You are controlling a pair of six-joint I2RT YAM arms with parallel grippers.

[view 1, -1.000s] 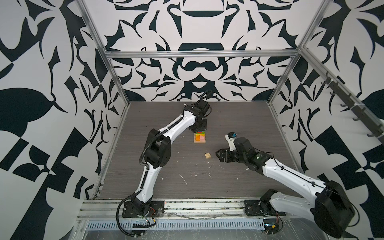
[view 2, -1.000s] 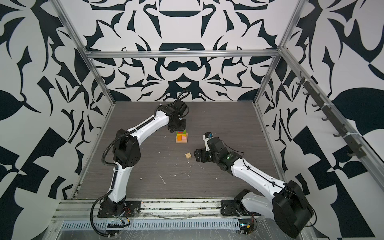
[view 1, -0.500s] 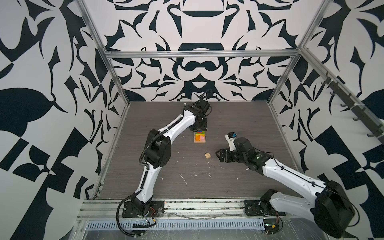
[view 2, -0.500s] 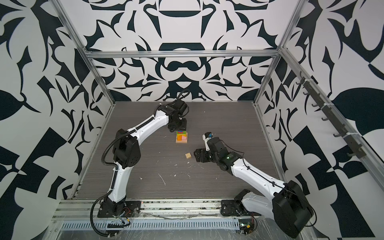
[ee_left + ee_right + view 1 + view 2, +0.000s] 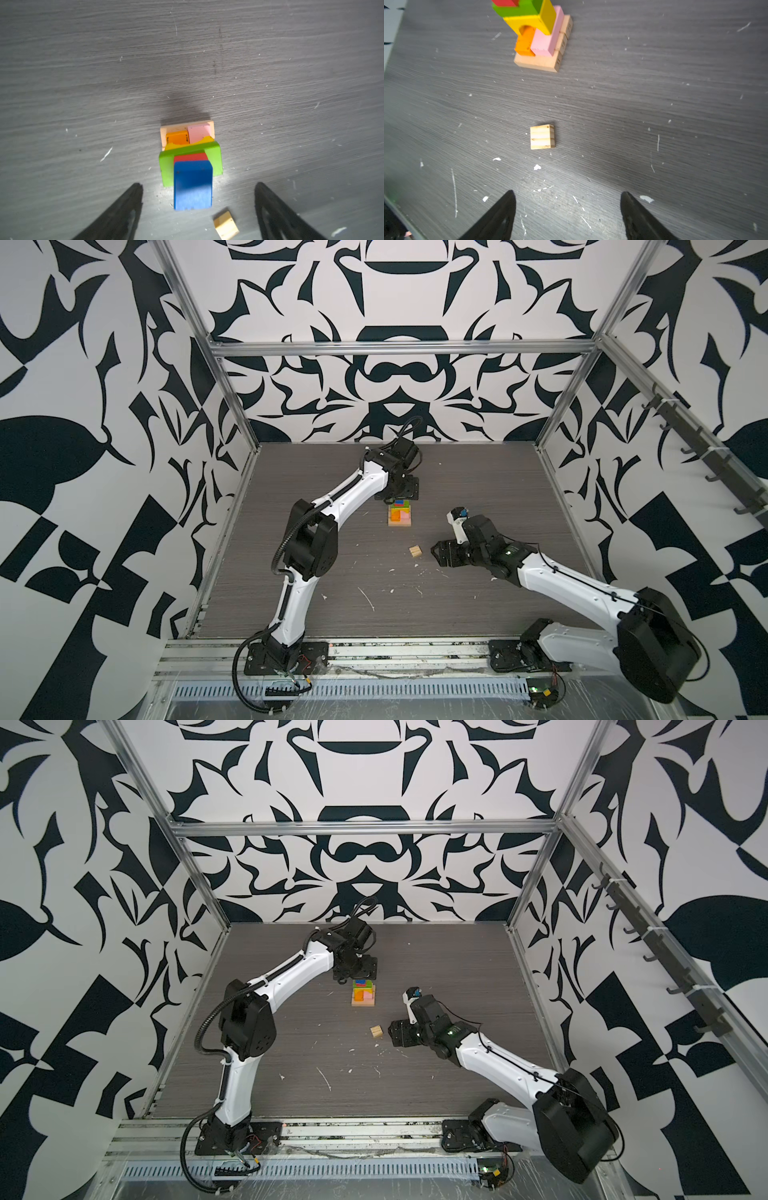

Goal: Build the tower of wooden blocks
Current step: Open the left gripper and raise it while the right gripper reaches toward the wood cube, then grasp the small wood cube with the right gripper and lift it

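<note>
We can read no text, label, brand or number anywhere in these views. The nearest thing to writing is a set of small dark marks on the end faces of the tan bars (image 5: 564, 44) in the right wrist view, and they are too blurred for us to tell whether they are characters or only wood grain. The walls (image 5: 104, 364) carry bold black and white shapes in both top views, which form no letters or signs.

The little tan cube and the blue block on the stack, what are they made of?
The tan cube looks like bare, unpainted wood: pale and darker grain bands show on its face. The blue block is probably wood too, under matte opaque paint; its grain is hidden.
</note>
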